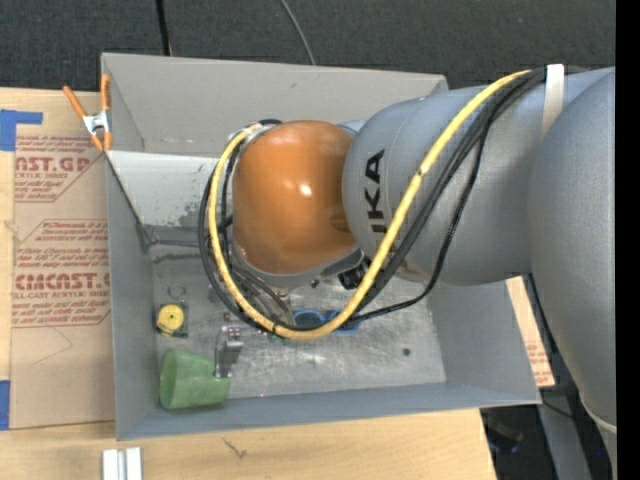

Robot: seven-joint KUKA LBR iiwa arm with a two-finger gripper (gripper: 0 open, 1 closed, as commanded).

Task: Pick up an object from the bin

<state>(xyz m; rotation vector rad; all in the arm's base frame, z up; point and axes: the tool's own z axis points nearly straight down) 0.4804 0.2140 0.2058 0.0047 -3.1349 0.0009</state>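
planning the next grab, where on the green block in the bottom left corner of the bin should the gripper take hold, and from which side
Probably across the middle of the green block, straight down from above. It lies flat, long side close along the bin's near wall, so a sideways approach looks blocked.

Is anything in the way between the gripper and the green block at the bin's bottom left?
Nothing visible does. The gripper is right at the upper right end of the green block. The small yellow disc lies apart, up and left.
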